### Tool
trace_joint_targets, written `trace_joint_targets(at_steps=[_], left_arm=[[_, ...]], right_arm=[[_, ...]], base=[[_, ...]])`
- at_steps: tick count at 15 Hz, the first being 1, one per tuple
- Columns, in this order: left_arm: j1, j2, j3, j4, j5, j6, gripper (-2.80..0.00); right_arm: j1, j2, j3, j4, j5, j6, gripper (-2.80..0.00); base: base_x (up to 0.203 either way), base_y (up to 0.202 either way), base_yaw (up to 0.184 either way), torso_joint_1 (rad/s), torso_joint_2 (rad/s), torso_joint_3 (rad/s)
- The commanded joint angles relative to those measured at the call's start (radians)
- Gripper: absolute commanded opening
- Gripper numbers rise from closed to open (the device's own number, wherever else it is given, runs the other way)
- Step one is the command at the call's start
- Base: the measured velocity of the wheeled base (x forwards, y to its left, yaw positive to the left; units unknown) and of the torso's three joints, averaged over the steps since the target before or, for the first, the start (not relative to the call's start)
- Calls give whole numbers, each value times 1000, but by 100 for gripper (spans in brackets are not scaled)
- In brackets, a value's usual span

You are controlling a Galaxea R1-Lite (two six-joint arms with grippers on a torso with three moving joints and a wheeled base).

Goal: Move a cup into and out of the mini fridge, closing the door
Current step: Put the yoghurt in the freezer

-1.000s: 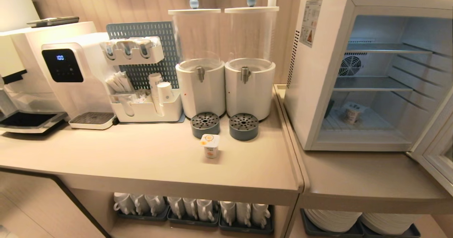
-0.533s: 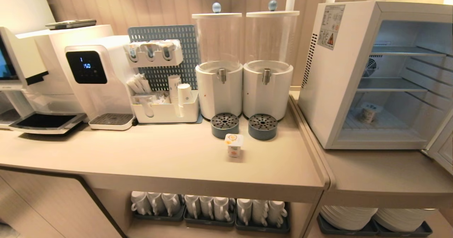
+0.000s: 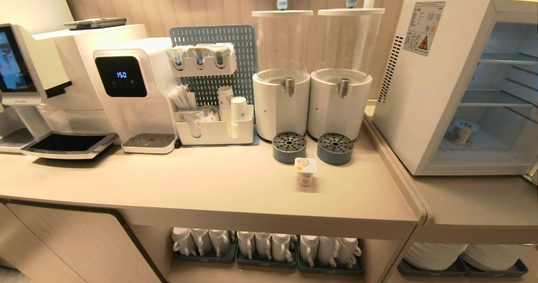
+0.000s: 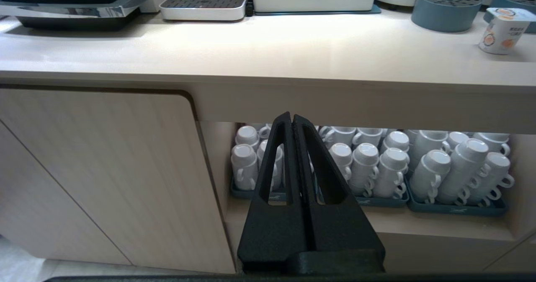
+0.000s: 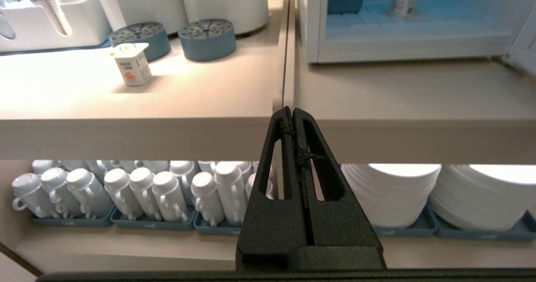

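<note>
A small white cup (image 3: 305, 171) with an orange label stands on the beige counter in front of two grey-blue drip trays; it also shows as the cup (image 4: 500, 30) and the cup (image 5: 130, 64) in the wrist views. At the right the white mini fridge (image 3: 424, 98) stands open, and a second cup (image 3: 462, 131) sits on its floor. Only an edge of the door (image 5: 521, 43) shows, swung out to the right. My left gripper (image 4: 292, 116) and right gripper (image 5: 292, 110) are both shut and empty, below the counter's front edge and outside the head view.
Two white drink dispensers (image 3: 280, 102) stand behind the drip trays (image 3: 289, 147). Left of them are a white organiser with paper cups (image 3: 216, 127), a water dispenser (image 3: 134, 89) and a coffee machine. Mugs (image 3: 269, 247) and stacked plates (image 3: 437, 253) fill the shelf below.
The whole head view has slid rightward, so the camera has moved; the fridge now sits further toward the right edge. The cups have not moved, but both grippers have.
</note>
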Motion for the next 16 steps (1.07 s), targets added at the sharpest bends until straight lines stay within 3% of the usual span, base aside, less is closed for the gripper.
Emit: trace_joint_targets(at_steps=[1,6,9,16], left_arm=[[3,1,2,0,-1,-1,-280],[3,1,2,0,0,-1,-280],[3,1,2,0,0,0,-280],[3,1,2,0,0,-1,-280]], right_arm=[[2,-2,-1,1,-1,0,-280],[2,0,-1,1,-1,2,-280],[2,-2,0,-6,5,-61,-280],[3,-2,0,28,7,-61,-280]], base=[[0,103,-57,2,12,-7],[0,83,-47,2,0,2],[0,0,0,0,0,0],[0,0,0,0,0,0]])
